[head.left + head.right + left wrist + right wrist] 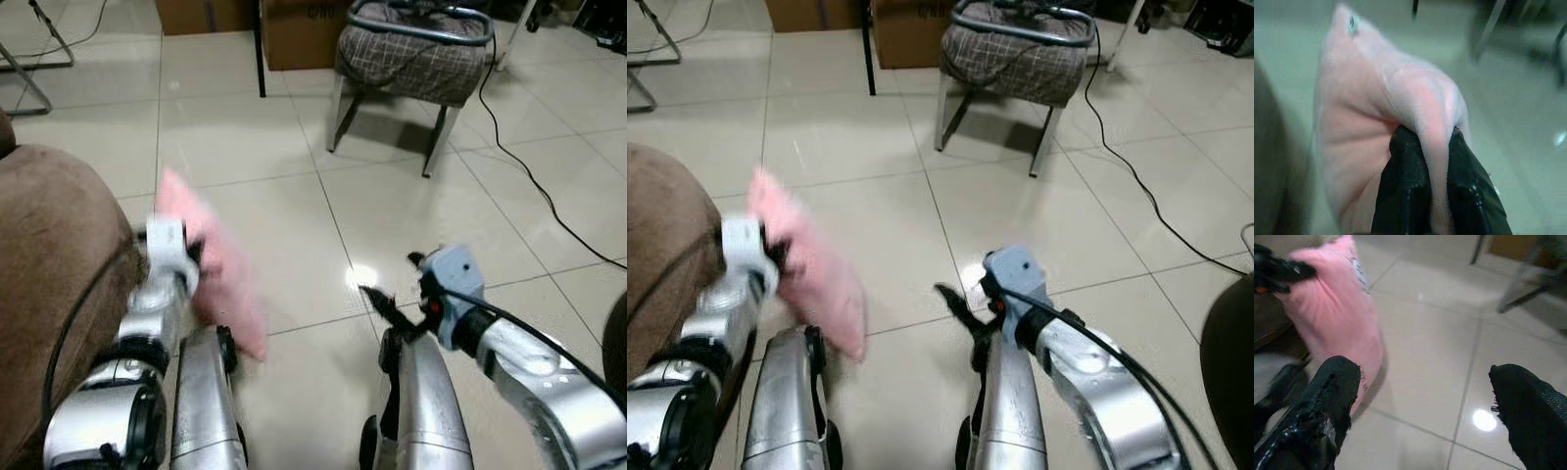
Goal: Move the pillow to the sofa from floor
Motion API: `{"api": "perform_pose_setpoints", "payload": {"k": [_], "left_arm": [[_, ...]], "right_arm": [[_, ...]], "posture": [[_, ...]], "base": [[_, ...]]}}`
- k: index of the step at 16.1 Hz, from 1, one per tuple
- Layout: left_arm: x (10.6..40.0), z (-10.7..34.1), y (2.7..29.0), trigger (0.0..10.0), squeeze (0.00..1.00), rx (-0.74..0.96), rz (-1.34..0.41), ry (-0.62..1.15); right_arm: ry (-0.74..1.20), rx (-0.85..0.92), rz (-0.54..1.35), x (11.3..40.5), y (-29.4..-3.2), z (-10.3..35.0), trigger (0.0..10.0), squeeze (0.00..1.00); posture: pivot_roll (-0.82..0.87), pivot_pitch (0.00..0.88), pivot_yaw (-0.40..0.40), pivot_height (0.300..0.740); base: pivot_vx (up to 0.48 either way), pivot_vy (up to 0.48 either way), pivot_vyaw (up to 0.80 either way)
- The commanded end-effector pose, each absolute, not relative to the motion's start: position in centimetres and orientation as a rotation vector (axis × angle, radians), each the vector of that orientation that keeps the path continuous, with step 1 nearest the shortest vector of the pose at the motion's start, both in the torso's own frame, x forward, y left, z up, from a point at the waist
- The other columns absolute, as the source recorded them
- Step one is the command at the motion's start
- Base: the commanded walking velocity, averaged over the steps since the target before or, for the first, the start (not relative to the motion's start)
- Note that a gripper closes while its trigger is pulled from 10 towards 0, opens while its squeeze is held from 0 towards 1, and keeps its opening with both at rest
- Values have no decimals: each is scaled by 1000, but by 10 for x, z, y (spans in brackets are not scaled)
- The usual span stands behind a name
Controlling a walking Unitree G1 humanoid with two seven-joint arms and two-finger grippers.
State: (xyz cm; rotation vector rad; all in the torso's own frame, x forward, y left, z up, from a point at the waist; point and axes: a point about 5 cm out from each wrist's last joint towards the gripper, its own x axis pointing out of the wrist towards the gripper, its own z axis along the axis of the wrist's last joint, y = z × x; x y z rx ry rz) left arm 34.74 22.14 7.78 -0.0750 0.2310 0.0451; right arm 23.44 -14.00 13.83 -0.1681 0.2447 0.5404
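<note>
Pink pillow held up beside the brown sofa.

The left claw pinches a fold of the pillow between its black fingers; it seems clear of the tiled floor, though blur hides its lower edge. The right claw gapes wide, holding nothing.

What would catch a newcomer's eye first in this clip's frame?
The pink pillow, pinched by a fold in the left pincer and held off the tiled floor, right beside the brown sofa at the robot's left. Next, the right pincer, open and holding nothing, out over the tiles. Further back, a checked stool stands with a black cable trailing past it.
</note>
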Motion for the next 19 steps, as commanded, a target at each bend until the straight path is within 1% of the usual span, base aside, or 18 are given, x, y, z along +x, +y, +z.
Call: {"api": "perform_pose_setpoints", "payload": {"k": [1, 3, 4, 5, 6, 7, 8, 9, 10, 11, 13, 14, 17, 19], "left_arm": [[356, 98, 219, 0, 0, -109, 27, 129], [359, 125, 216, 0, 0, -112, 23, -8], [357, 135, 214, 0, 0, -108, 18, -53], [352, 144, 210, 0, 0, -93, -11, -91], [345, 152, 204, 0, 0, -73, -41, -122], [331, 160, 198, 0, 0, -49, -67, -154], [314, 167, 192, 0, 0, 30, -63, -190], [311, 168, 191, 0, 0, 43, -61, -192], [293, 169, 180, 4627, 0, 58, -111, -200], [289, 169, 178, 9922, 0, 58, -117, -197], [276, 166, 170, 10000, 0, 41, -106, -168], [269, 163, 166, 10000, 0, 76, -93, -141], [270, 158, 166, 10000, 0, 192, -71, -105], [272, 159, 168, 10000, 0, 190, -46, -102]], "right_arm": [[229, -158, 486, 239, -146, 139, 10000, 0], [161, -67, 428, 245, -142, 147, 10000, 0], [120, -35, 407, 247, -140, 152, 10000, 0], [99, -40, 397, 248, -138, 154, 10000, 0], [81, -40, 383, 250, -137, 155, 10000, 0], [66, -15, 350, 253, -137, 155, 10000, 0], [58, 0, 332, 257, -136, 157, 10000, 0], [57, 2, 333, 257, -135, 157, 10000, 0], [53, -4, 345, 259, -134, 157, 10000, 0], [52, -6, 345, 259, -134, 157, 10000, 0], [41, -17, 329, 260, -137, 158, 10000, 0], [33, -24, 320, 262, -138, 158, 10000, 0], [34, -16, 324, 264, -137, 158, 10000, 0], [30, -12, 327, 264, -137, 159, 10000, 0]], "posture": [[-23, 0, 3, 460], [-9, 0, 1, 460], [1, 0, -5, 469], [8, 0, -8, 479], [26, 0, -16, 488], [34, 0, -21, 498], [42, 0, -25, 513], [42, 0, -25, 518], [44, 0, -26, 533], [44, 0, -26, 538], [44, 0, -27, 552], [45, 0, -29, 567], [46, 0, -32, 602], [43, 0, -29, 622]], "base": [[0, 0, 0], [0, 0, 0], [0, 0, 0], [0, 0, 0], [0, 0, 0], [0, 0, 0], [0, 0, 0], [0, 0, 0], [0, 0, 0], [0, 0, 0], [0, 0, 0], [0, 0, 0], [0, 0, 0], [0, 0, 0]]}}
